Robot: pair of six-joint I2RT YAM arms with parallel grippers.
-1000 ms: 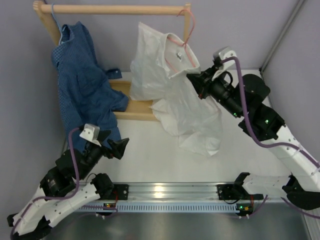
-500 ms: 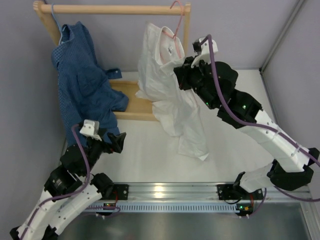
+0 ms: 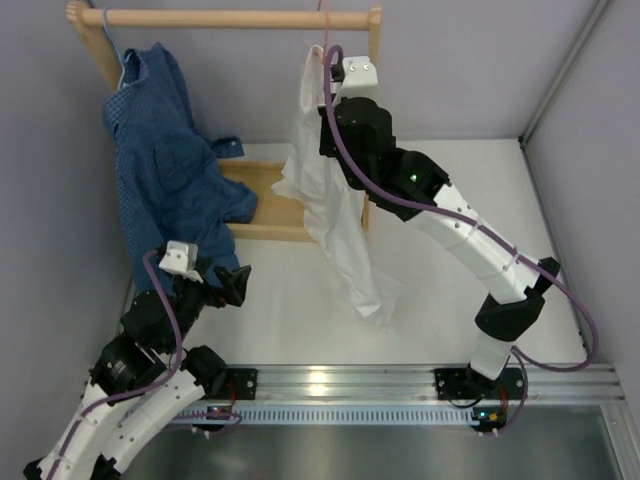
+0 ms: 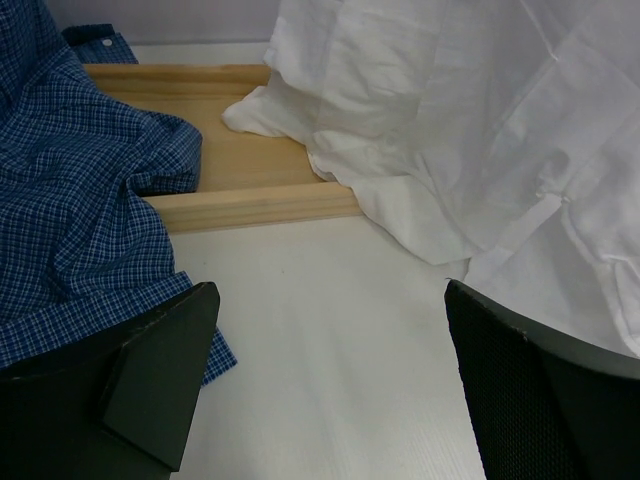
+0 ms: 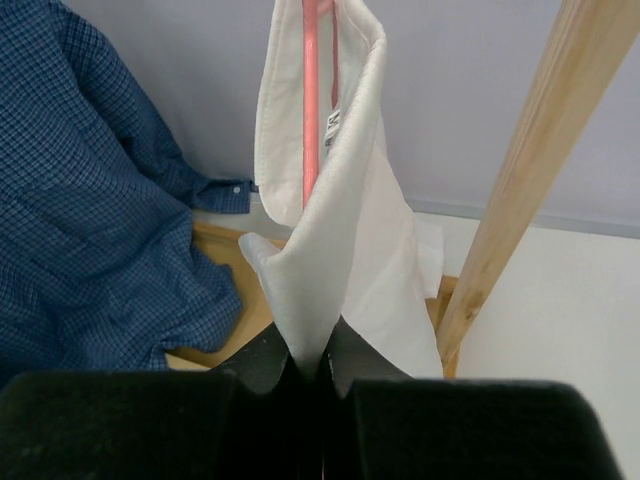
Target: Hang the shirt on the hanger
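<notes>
1. Right wrist view: the right end effector is closed tight on a fold of the shirt at the collar. The hanger shows as a pink wire running straight up from just above the fingertips, inside the collar. Whether the wire itself is pinched under the cloth cannot be told. A wooden post stands close on the right, and the blue shirt lies apart on the left.

2. Top view: the right arm reaches up and away, its end effector just under the rail, near the rail's right end. The shirt hangs from there with its long axis vertical, and its hem trails on the desk. The hook is too faint here to tell whether it is over the rail. The coming move likely turns on that small gap upward, with the post tight on one side and free room on the other.

3. Left wrist view: the left end effector stands wide open and empty, well above the desk. The shirt's lower folds lie ahead and to the right, draped over the rack's wooden base. The right arm is much the nearer to the collar.
</notes>
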